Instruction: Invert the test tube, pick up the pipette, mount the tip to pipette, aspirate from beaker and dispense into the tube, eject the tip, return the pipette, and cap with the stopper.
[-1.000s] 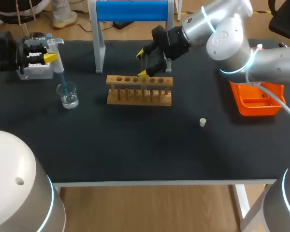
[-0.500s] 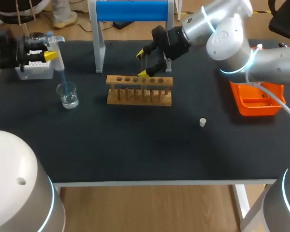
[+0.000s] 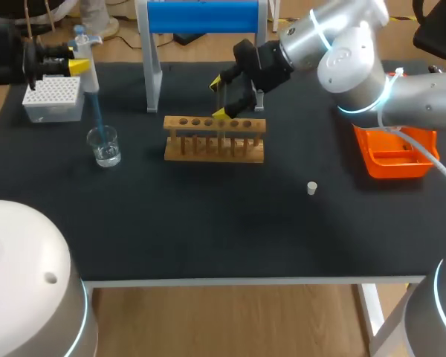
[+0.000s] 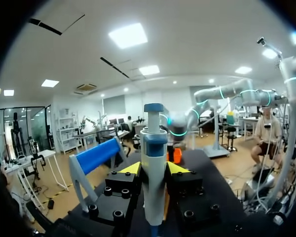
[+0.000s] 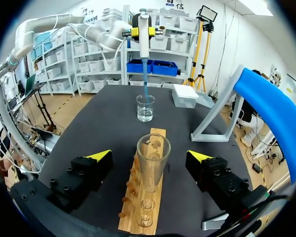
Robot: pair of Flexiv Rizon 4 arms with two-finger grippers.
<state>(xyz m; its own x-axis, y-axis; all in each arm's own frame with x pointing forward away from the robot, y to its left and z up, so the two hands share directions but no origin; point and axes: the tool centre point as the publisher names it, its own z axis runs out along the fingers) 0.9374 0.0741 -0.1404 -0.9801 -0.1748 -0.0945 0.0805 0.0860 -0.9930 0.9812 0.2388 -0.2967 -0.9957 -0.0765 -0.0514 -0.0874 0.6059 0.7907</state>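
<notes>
Pipette (image 3: 82, 52) upright, white barrel, blue plunger button, long blue tip (image 3: 97, 119) fitted below and reaching down into clear glass beaker (image 3: 104, 145) near white tip box (image 3: 56, 97). Clamped from both sides by left gripper (image 4: 154, 169), yellow fingertips pressed against the barrel. Right gripper (image 5: 150, 157) spread wide above wooden rack (image 3: 214, 139), touching nothing; clear test tube (image 5: 153, 158) standing mouth-up in the rack between those parted fingers. Small white stopper (image 3: 311, 188) lying well apart on table (image 3: 208, 238).
</notes>
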